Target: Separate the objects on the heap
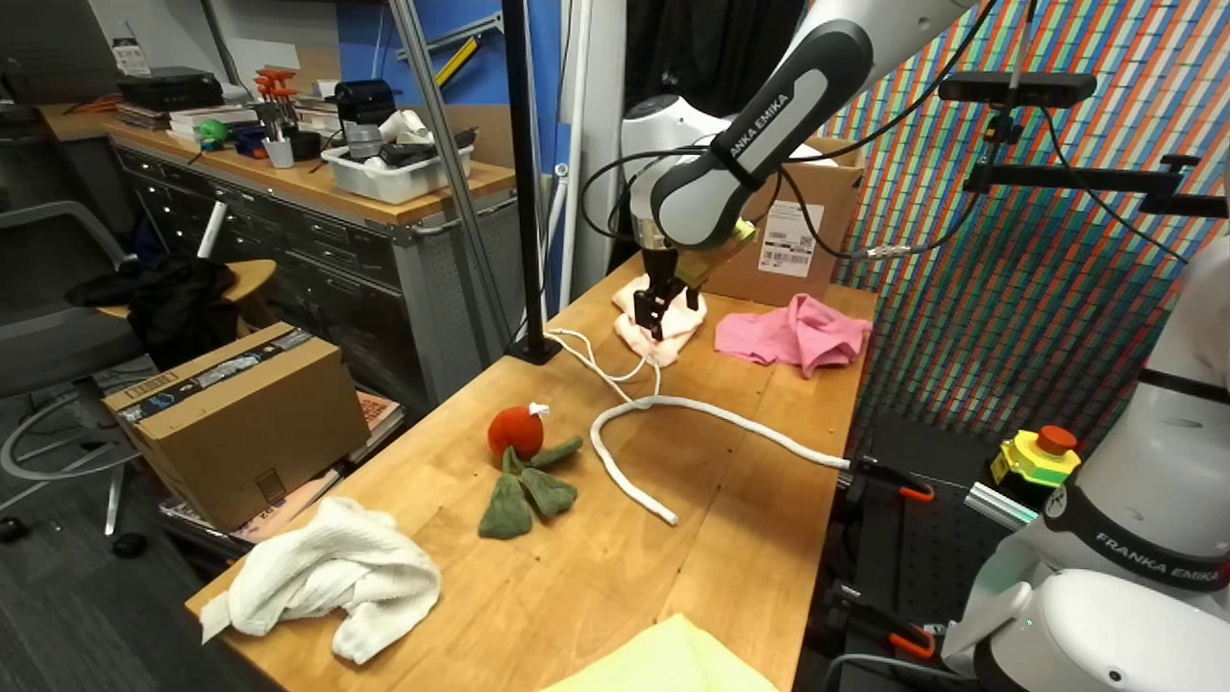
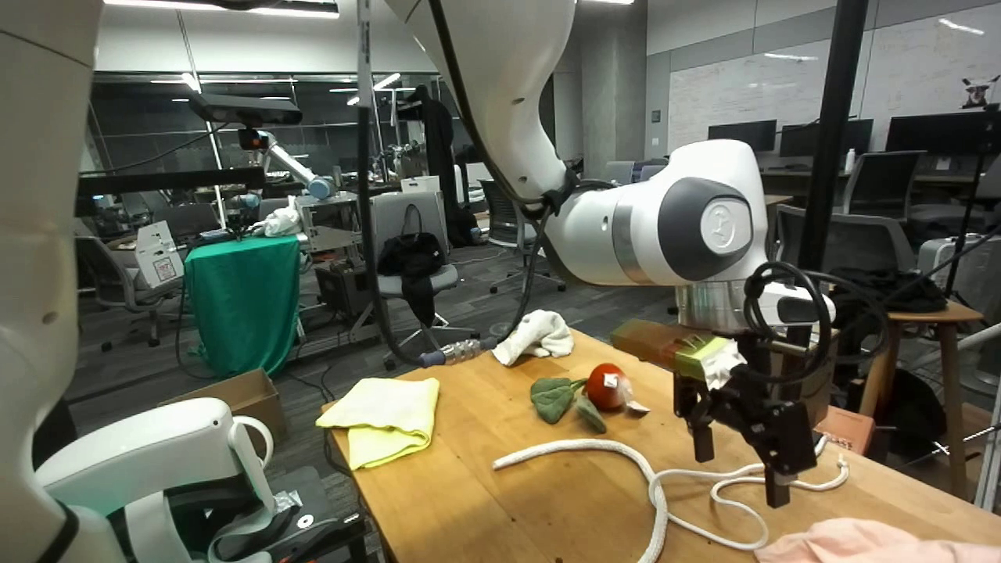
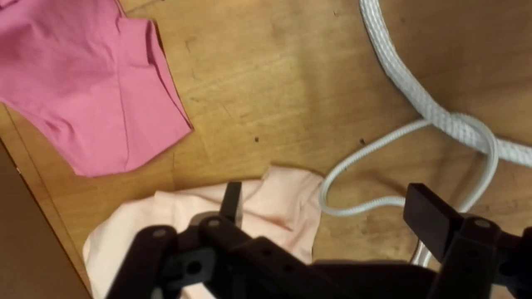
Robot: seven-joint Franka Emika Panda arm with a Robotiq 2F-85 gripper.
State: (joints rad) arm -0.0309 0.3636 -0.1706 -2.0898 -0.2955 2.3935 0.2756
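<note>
My gripper (image 1: 675, 315) is open and empty above the table's far end; its spread fingers also show in an exterior view (image 2: 740, 469) and the wrist view (image 3: 324, 203). Below it lie a peach cloth (image 3: 286, 199) and the thin loops of a white rope (image 3: 409, 85). The rope loop touches or nearly touches the cloth's edge. A pink cloth (image 1: 793, 332) lies apart beside the peach one. A red tomato-like plush (image 1: 516, 432) with green fabric leaves (image 1: 506, 509) sits mid-table. A crumpled white towel (image 1: 332, 567) and a folded yellow cloth (image 2: 383, 422) lie apart at the near end.
A cardboard box (image 1: 740, 274) stands at the table's far end, behind the cloths. A black post (image 1: 524, 192) rises at the table's long edge. Clamps (image 1: 894, 476) and another Franka arm (image 1: 1134, 538) are beside the opposite edge. A cable hangs along my arm.
</note>
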